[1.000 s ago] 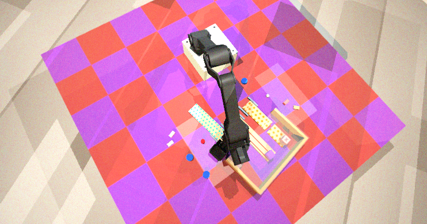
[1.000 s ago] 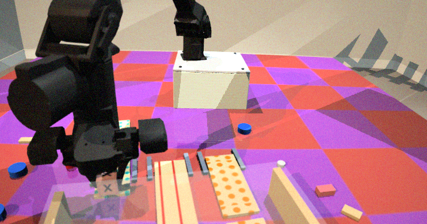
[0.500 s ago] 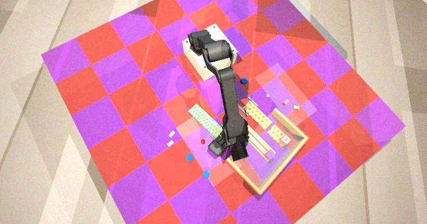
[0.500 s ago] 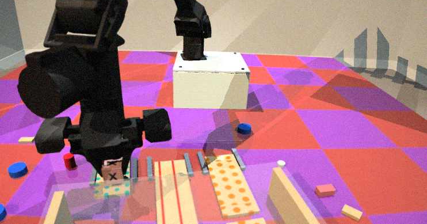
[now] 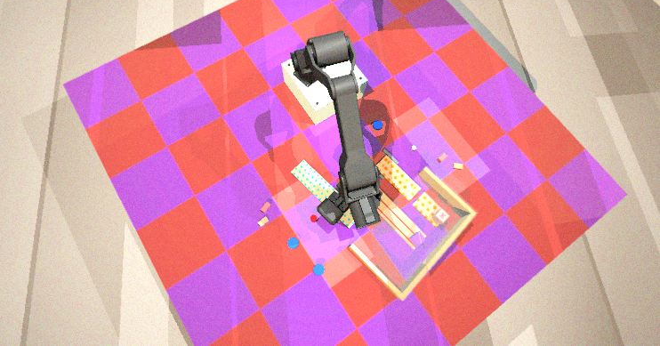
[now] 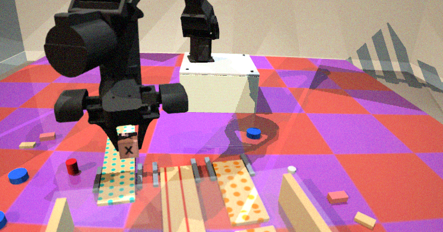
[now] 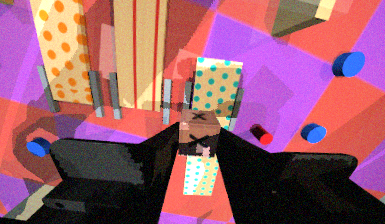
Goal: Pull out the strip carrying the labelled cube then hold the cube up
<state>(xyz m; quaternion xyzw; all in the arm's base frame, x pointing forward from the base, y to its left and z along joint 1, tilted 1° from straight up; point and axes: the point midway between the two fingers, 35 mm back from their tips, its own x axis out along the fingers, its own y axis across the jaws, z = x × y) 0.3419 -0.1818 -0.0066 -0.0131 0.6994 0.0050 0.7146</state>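
Observation:
My gripper (image 6: 128, 146) (image 7: 196, 127) is shut on the brown cube (image 6: 128, 151) (image 7: 199, 131) marked X and holds it above the teal-dotted strip (image 5: 307, 174) (image 6: 116, 182) (image 7: 218, 82). That strip is in one piece, lies outside the walled enclosure and runs between grey guides. The red-striped strip (image 5: 394, 216) (image 6: 173, 193) (image 7: 125, 55) lies beside it, with a pale purple cube (image 5: 417, 237) at its far end. The orange-dotted strip (image 5: 397, 177) (image 6: 237, 194) (image 7: 52, 45) has a gap before a separate dotted piece (image 5: 423, 202), which carries a pale marked cube (image 5: 441, 215). The arm hides the held cube in the top view.
Wooden walls (image 5: 375, 270) (image 6: 295, 196) and a see-through cover enclose the strips' far ends. A red cylinder (image 5: 313, 218) (image 6: 71, 166) (image 7: 261, 134) stands beside the teal-dotted strip. Blue discs (image 5: 293, 243) (image 6: 253, 133) (image 7: 349, 64) and small blocks (image 5: 265, 206) (image 6: 337, 197) lie around.

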